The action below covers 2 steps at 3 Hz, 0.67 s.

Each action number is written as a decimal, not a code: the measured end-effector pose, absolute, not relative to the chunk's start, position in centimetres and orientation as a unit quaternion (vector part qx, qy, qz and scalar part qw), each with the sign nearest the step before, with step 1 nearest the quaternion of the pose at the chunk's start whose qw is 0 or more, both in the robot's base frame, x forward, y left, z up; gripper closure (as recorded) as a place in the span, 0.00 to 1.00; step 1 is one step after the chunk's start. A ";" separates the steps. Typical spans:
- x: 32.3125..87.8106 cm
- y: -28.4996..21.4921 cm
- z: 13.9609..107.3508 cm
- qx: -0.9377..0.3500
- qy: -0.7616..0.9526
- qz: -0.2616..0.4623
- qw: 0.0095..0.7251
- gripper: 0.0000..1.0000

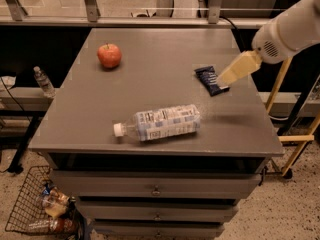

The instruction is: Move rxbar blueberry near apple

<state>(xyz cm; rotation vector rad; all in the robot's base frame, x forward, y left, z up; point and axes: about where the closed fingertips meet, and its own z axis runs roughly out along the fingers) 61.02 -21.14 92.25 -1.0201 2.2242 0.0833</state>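
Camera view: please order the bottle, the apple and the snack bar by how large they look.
1. Bottle, clearly the largest.
2-3. Apple and snack bar: too close to rank. The apple lies farther away, and the tool, at the bar's right end, covers part of it.

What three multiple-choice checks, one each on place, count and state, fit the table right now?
1. Where is the gripper?
A. over the far-left corner
B. at the right end of the bar
C. down by the drawers
2. How many things lie on the table?
A. one
B. five
C. three
3. How is the bottle?
A. on its side
B. upright
C. lifted off the top
Answers: 1 B, the gripper hangs at the table's right side, at the bar. 2 C, apple, bar and bottle. 3 A, its cap points left along the top.
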 end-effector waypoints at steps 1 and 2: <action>60.5 -18.9 88.2 -0.398 0.859 0.038 0.320 0.00; 61.3 -17.6 84.9 -0.386 0.868 0.048 0.310 0.00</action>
